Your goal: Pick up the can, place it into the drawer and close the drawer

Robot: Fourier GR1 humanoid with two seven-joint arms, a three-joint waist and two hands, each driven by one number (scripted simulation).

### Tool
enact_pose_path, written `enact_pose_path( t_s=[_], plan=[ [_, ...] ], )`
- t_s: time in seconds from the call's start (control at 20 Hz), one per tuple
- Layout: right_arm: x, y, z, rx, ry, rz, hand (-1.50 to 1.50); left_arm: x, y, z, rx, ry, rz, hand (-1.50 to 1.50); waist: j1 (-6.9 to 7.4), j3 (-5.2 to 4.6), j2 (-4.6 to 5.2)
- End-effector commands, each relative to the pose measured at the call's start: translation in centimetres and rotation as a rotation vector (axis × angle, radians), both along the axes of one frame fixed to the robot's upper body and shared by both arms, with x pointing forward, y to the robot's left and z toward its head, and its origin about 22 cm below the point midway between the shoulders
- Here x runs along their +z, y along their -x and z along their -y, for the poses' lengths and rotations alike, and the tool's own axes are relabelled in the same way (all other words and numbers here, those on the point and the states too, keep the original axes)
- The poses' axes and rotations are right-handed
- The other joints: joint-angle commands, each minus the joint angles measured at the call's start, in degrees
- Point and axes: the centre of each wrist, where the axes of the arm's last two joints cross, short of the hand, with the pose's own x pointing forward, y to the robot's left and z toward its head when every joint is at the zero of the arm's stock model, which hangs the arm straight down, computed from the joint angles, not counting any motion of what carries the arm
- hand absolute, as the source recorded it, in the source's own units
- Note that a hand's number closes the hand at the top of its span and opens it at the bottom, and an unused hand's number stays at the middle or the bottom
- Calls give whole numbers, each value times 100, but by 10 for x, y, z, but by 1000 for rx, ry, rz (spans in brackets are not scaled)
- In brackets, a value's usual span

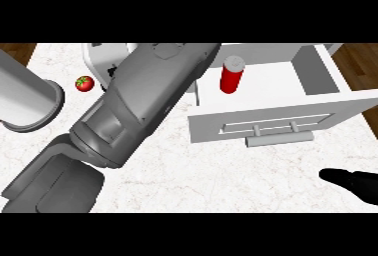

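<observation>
One can (232, 75) stands in the open drawer (280, 116), upper right, awaiting closing; right hand (353, 182) rests slack-fingered, lower right; left hand's fingers cannot be told.

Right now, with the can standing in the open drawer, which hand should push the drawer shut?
Probably the right. The right hand shows at the lower right, on the handle side of the drawer front, with bare counter between. The left forearm reaches up past the drawer's left side, beside the can.

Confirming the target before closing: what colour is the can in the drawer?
The can is red with a pale grey top, seen in the head view.
</observation>
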Motion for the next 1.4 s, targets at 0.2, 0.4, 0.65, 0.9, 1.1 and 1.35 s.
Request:
enact_pose_path(
  t_s=[0.2,0.4,0.65,0.9,1.1,1.35],
  plan=[
    [-4,-22,-14,-46,305,25,-150,-1,-2,-3,-22,99,-9,-150,191,-9,3],
    [-7,-47,-25,-71,415,50,-150,12,-1,2,1,71,35,-150,278,-5,17],
    [-51,-73,-49,-68,547,-1,-150,9,-1,2,2,25,40,-150,398,-4,-33],
    [-62,-108,-65,-92,682,-17,-150,-6,-6,-8,-22,33,22,-150,545,-14,-69],
    [-101,-123,-73,-98,759,-23,-150,12,-18,-37,-18,58,30,-150,594,-11,-59],
    [-107,-164,-78,-143,797,-27,-150,11,-15,-32,0,47,29,-150,735,-12,-96]
  ],
)
